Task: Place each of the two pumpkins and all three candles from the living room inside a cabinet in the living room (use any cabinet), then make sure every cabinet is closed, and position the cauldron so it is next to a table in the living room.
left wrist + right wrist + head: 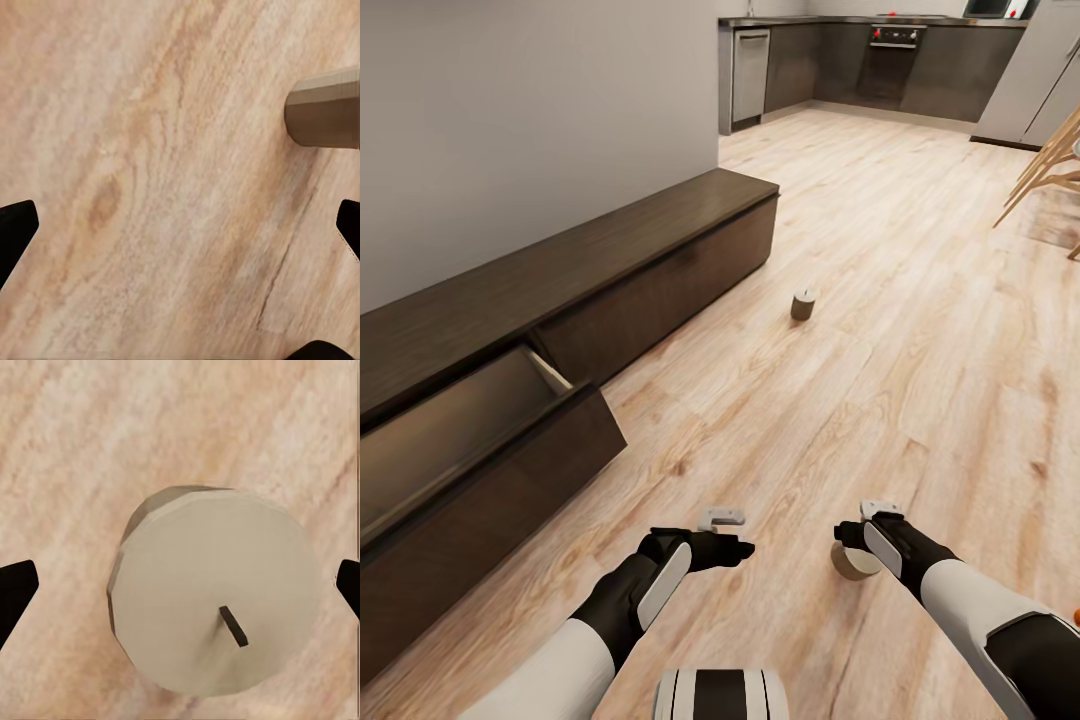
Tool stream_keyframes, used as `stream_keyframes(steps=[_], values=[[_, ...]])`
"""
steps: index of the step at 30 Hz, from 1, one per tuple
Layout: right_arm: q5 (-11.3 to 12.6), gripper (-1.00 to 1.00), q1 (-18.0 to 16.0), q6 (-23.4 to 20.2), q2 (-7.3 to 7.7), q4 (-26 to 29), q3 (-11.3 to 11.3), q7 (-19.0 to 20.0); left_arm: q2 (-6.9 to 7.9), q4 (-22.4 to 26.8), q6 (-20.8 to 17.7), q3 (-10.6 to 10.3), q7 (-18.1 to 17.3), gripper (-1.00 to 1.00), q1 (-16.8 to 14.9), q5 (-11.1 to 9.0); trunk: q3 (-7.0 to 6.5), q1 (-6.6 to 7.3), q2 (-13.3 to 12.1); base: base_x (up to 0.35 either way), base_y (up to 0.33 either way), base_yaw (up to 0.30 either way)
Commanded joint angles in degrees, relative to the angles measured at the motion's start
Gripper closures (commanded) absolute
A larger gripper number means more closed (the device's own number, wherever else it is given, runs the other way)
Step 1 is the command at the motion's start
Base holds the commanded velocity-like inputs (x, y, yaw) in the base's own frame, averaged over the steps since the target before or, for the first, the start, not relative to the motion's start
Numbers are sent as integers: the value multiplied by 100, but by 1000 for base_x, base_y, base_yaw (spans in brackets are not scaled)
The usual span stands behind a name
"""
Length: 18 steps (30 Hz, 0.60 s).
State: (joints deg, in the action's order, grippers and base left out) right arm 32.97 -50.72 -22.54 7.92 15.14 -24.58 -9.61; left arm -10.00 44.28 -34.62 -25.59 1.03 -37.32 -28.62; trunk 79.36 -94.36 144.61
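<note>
A squat grey-olive candle [854,562] stands upright on the wood floor right under my right gripper [863,525]. In the right wrist view its round top and wick [214,607] lie between the open fingers, which do not touch it. My left gripper [732,535] hangs open over bare floor beside it, and the same candle [326,109] shows at the edge of the left wrist view. A second candle [803,304] stands farther off, near the cabinet's far end. The long dark cabinet [660,240] runs along the left wall, with one drawer [470,430] pulled out and nothing visible inside.
A sliver of bright orange [1076,612] shows at the right edge, too little to identify. Wooden chair legs [1045,170] stand at the far right. The kitchen counters and oven [895,45] are at the back. Wood floor spreads between me and the cabinet.
</note>
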Motion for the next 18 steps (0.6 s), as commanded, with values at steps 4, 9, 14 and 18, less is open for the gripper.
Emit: stream_keyframes(steps=[4,9,14,18], values=[[60,-100,0,-29,5,16,-46,-41,0,2,-19,0,11,-100,-3,-20,4,1,2,79,-140,0],[57,-100,0,-29,5,16,-46,-41,0,2,-19,1,12,-100,-3,-20,4,1,2,12,-22,0],[56,-100,0,-32,0,16,-54,-10,0,1,-19,-3,12,-100,-3,-20,4,1,2,1,-2,0],[59,-100,0,-31,-26,20,-55,18,0,1,-19,-4,12,-100,-3,-20,4,1,2,0,0,0]])
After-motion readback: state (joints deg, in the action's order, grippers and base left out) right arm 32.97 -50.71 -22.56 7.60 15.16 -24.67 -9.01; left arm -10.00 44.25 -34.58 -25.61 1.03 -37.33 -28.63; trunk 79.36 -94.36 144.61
